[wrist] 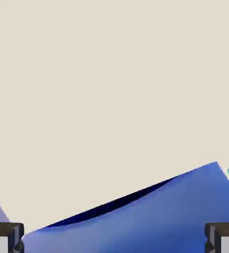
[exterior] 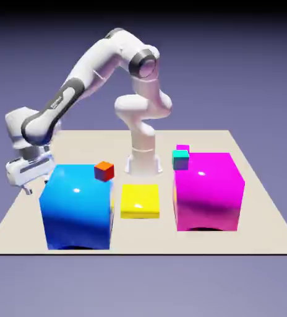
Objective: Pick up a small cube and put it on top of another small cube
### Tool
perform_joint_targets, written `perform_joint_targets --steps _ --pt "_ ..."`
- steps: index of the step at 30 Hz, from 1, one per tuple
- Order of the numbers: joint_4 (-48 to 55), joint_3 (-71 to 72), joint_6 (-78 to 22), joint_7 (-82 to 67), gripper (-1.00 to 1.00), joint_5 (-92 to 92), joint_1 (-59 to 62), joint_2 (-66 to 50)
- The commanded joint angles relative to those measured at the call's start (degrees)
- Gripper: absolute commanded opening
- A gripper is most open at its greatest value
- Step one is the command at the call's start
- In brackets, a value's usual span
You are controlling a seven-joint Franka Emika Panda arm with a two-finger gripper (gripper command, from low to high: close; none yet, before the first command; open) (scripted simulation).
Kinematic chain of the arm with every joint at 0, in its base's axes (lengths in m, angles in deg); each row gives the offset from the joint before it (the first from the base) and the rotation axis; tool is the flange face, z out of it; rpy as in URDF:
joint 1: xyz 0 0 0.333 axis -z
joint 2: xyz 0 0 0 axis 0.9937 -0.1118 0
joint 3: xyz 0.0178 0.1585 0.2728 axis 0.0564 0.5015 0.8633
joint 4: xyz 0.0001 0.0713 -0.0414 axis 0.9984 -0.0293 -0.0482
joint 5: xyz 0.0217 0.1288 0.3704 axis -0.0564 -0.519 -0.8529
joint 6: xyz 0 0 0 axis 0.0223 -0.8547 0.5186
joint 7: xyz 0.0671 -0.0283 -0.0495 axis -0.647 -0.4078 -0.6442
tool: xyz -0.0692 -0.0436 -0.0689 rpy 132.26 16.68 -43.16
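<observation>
Large blue block at near left; large magenta block at right. Yellow block between them on the counter. Small cyan cube at the magenta block's far left corner, support unclear. Claw, open and empty, at far left.

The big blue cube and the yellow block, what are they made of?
The big blue cube looks like smooth, glossy plastic: there's a bright shiny spot near its top front edge. The yellow block seems to be shiny plastic too, with pale gleams on it. Either could be painted something else, since this is a computer-made picture.
</observation>
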Motion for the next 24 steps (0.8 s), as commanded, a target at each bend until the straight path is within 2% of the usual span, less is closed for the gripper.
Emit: perform_joint_targets --steps 1,7,13,14,20,24 --pt "-1.4 0.2 -1.3 -0.4 0.0 -2.2 2.1 -0.1" --pt "-12.9 7.0 -5.3 -6.0 0.0 -10.1 14.4 4.8" --pt "-10.5 15.3 -5.2 -11.6 0.0 -21.9 16.3 -5.0" --pt "-10.5 15.3 -5.2 -11.6 -1.0 -21.9 16.3 -5.0" --pt "-12.6 6.6 -4.9 -5.8 -1.0 -9.4 14.2 5.1" --pt "-8.7 1.3 1.0 -3.9 -1.0 0.5 10.1 9.7"
